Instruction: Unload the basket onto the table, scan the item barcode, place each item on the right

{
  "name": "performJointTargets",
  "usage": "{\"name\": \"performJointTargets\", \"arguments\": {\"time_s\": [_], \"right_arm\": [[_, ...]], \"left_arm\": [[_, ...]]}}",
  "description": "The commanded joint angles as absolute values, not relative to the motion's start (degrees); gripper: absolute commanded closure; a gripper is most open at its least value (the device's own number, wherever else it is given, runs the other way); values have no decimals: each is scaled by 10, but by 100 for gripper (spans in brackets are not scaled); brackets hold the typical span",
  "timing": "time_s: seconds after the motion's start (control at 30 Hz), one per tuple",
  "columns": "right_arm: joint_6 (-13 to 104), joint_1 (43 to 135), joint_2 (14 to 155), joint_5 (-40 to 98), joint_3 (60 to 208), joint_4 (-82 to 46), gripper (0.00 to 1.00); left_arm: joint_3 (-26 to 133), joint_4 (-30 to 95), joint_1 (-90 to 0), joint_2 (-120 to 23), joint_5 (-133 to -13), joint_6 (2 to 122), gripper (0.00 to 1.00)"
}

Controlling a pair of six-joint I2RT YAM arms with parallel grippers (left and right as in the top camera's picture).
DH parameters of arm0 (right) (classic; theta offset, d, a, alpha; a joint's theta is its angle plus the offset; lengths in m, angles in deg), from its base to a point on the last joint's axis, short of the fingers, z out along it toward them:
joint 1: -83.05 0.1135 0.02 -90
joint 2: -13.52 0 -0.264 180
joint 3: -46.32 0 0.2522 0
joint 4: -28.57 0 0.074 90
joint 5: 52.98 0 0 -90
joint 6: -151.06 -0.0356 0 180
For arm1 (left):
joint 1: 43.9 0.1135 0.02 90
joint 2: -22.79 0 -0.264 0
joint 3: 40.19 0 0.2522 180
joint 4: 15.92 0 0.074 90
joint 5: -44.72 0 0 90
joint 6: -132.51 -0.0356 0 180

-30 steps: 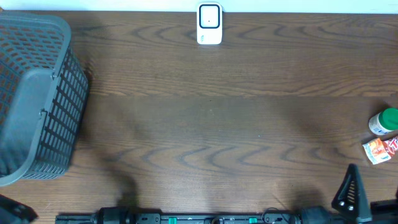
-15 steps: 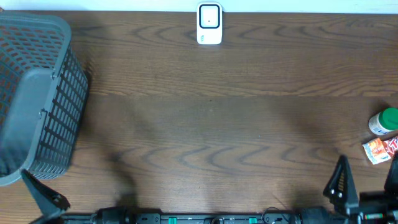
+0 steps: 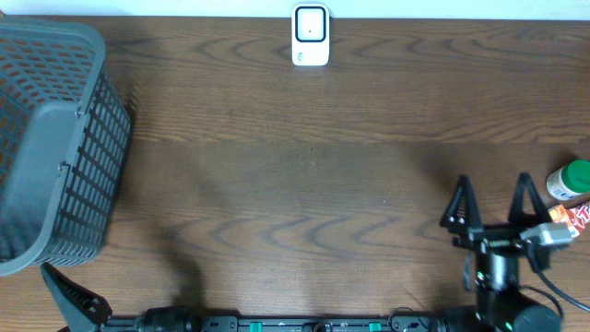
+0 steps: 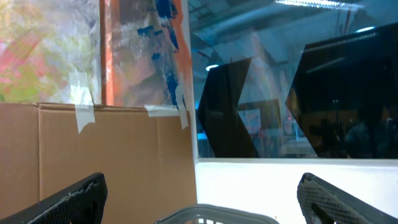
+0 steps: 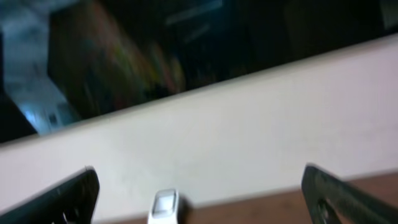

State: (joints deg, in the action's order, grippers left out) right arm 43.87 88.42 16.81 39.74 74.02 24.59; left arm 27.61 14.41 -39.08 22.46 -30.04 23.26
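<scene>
- A red-and-white snack packet point(image 3: 573, 218) lies at 4 o'clock on the desk point(image 3: 304, 184), at the right edge. The right arm's wrist fitting covers its left end.
- A green-capped bottle point(image 3: 571, 180) lies just beyond the packet, at 3 o'clock, close beside it.
- A grey mesh basket point(image 3: 55, 138) fills the 9 o'clock side, standing upright.
- The white scanner point(image 3: 311, 37) stands at 12 o'clock against the far edge, well apart from both items.
- The right pincer point(image 3: 493, 184) reaches out from 5 o'clock, fingers pointing toward 12. Its jaws are spread wide and hold nothing, and its right finger is just beside the packet.
- The left pincer point(image 4: 202, 183) sits at 7 o'clock by the near edge, below the basket. Its jaws are also wide apart and empty, aimed level over the basket's rim.
</scene>
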Motion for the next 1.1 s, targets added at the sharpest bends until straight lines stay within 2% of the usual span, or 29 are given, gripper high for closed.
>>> {"name": "performJointTargets", "arguments": {"time_s": [0.0, 0.13, 0.37, 0.53, 0.67, 0.87, 1.07], "right_arm": [[424, 882, 182, 412, 672, 313, 1], [424, 882, 188, 441, 604, 377, 1], [431, 883, 189, 467, 604, 280, 1], [430, 883, 189, 466, 604, 185, 1], [427, 883, 189, 466, 604, 113, 1], [427, 883, 207, 458, 604, 114, 1], [427, 883, 217, 458, 604, 114, 1]], "left_arm": [[276, 135, -392, 226, -307, 240, 2], [274, 119, -392, 226, -307, 240, 2], [270, 112, -392, 225, -307, 256, 2], [247, 125, -392, 219, -307, 373, 2], [228, 211, -392, 216, -307, 480, 2], [176, 276, -392, 216, -308, 533, 2], [119, 308, -392, 216, -308, 645, 2]]}}
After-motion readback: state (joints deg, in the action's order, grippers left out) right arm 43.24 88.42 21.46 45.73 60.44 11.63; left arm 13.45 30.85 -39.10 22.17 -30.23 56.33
